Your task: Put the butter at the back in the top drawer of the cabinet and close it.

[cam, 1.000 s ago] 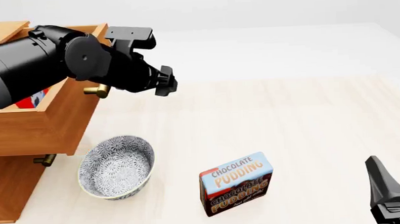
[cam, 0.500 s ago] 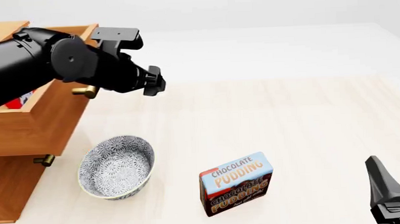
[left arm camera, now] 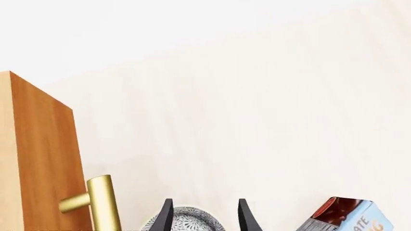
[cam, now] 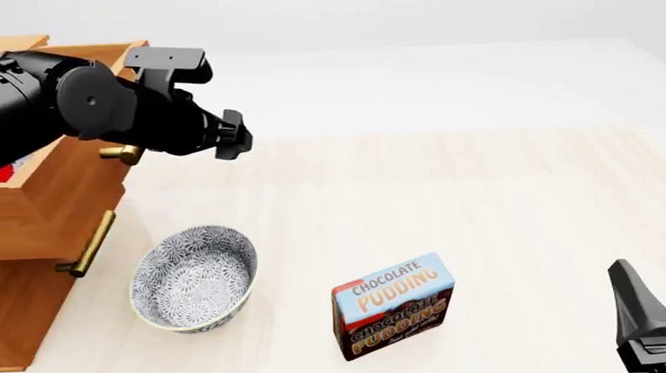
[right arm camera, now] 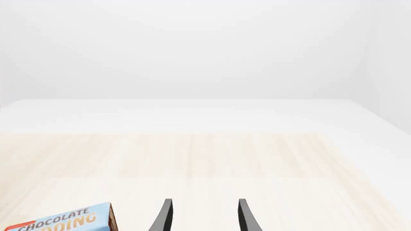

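The light-brown cabinet point(cam: 18, 314) stands at the table's left edge. Its top drawer point(cam: 53, 207) is pulled part-way out, and the brass handle point(cam: 119, 152) peeks from under my left arm. Inside the drawer, only a red sliver of the butter point(cam: 2, 173) shows behind the arm. My left gripper point(cam: 234, 135) hangs just right of the drawer front and is open with nothing between its fingers. The left wrist view shows the drawer front point(left arm camera: 40, 159), its handle point(left arm camera: 103, 202) and the open left gripper point(left arm camera: 205, 219). My right gripper point(cam: 654, 320) rests open at the near right corner, also empty point(right arm camera: 205, 219).
A patterned blue-white bowl point(cam: 193, 278) sits on the table just in front of the cabinet. A Chocolate Pudding box point(cam: 395, 306) stands upright near the table's front middle. The second drawer's brass handle point(cam: 89, 244) shows below the top drawer.
My left arm has moved left, and the top drawer has slid in toward the cabinet. Less of the butter shows, and more of the second drawer's handle. The right arm is still.
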You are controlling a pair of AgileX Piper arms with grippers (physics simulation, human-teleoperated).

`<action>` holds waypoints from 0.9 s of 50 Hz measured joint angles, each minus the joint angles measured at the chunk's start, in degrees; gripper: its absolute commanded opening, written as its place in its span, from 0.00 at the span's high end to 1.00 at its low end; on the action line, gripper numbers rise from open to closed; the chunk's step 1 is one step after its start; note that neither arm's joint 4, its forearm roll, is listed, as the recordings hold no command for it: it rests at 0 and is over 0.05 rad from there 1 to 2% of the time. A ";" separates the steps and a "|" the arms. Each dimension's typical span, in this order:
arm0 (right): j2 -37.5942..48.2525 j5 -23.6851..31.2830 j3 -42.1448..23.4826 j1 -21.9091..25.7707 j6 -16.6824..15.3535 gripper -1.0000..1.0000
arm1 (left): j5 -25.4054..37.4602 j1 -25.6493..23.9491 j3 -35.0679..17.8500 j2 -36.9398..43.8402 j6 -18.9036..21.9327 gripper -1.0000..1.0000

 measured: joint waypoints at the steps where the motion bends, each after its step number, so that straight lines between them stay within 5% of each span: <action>1: 0.00 0.00 0.00 0.00 0.00 0.00 | -0.05 0.15 0.09 -0.07 0.03 0.00; 45: 0.00 0.00 0.00 0.00 0.00 0.00 | -1.97 6.19 3.62 -2.70 0.81 0.00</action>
